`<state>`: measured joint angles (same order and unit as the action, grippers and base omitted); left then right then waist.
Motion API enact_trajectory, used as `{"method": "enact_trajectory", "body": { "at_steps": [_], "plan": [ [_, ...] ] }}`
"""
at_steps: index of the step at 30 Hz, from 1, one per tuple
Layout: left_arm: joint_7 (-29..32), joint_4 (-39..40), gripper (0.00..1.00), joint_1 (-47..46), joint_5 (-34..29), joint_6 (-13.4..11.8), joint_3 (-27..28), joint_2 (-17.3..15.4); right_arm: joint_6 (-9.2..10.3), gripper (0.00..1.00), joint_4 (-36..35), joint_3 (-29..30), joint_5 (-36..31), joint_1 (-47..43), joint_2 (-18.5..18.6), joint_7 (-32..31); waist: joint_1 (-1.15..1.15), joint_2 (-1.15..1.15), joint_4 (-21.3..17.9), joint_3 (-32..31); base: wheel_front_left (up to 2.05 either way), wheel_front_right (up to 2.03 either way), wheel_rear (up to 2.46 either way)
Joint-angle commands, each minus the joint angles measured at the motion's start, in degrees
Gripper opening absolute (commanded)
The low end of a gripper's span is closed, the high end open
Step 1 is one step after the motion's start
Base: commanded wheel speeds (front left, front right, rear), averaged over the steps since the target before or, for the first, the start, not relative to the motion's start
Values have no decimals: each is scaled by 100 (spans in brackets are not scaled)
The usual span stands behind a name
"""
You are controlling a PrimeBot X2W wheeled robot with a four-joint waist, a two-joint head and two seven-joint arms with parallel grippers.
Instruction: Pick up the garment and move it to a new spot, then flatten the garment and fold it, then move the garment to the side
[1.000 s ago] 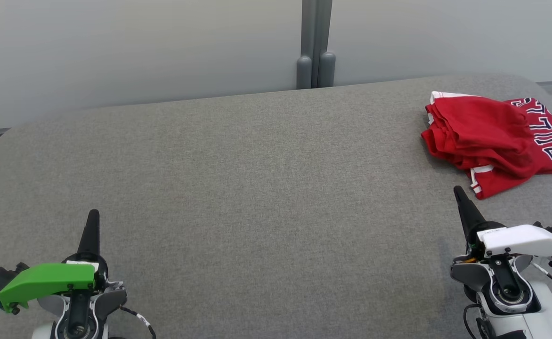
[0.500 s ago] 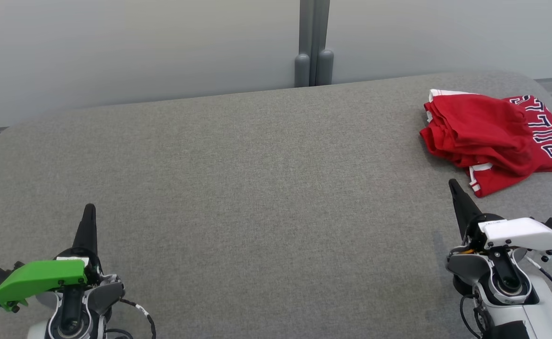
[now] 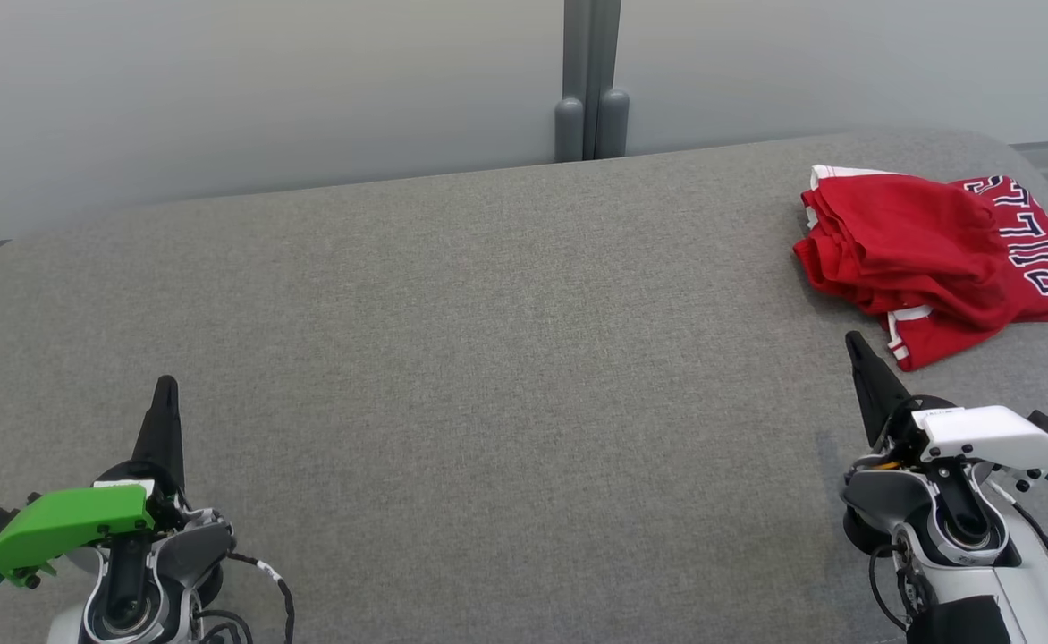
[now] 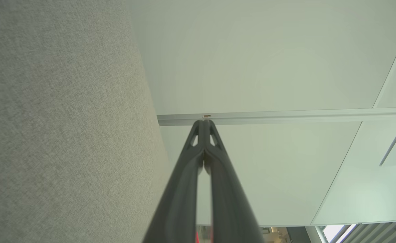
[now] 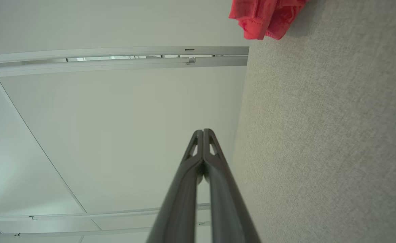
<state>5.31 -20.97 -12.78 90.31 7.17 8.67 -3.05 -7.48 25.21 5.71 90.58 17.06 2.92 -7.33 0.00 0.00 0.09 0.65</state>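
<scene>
Grey woven fabric covers the surface (image 3: 488, 358), which spans the head view and has rounded far corners. Nearest, at 7 o'clock, is the left gripper (image 3: 164, 394) under its green cover; at 5 o'clock is the right gripper (image 3: 853, 347) under its white cover. Both point toward 12 o'clock above bare fabric, each pair of fingers (image 4: 184, 189) pressed together tip to tip and holding nothing.

Farther off, at 2 o'clock near the right-hand edge, lies the garment (image 3: 917, 255), a red jersey with white trim and dark lettering. It is bunched in loose layers, neither spread flat nor squarely folded. Its nearest hem lies just beyond the right gripper, apart from it.

Judgement: the scene fits two stages, either a heap waiting to be lifted to a new spot or a roughly folded bundle already set at the side. The pictures do not settle which. Any further grasp of the cloth would call for parted fingers.

Beyond the far edge, at 12 o'clock, pale wall panels (image 3: 265, 89) meet at a grey post (image 3: 591, 80).
</scene>
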Motion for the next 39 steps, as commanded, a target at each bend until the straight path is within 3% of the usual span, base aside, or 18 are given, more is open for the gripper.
{"method": "enact_trajectory", "body": {
  "at_steps": [1,39],
  "plan": [
    [36,-37,0,-107,130,61,39,15,-2,0,41,21,114,100,-6,-48,0,0,-5,5,0,0,0],
    [46,-31,0,-105,107,56,46,20,-2,0,35,23,92,80,-4,-52,0,0,-6,5,0,0,0]
  ]
}}
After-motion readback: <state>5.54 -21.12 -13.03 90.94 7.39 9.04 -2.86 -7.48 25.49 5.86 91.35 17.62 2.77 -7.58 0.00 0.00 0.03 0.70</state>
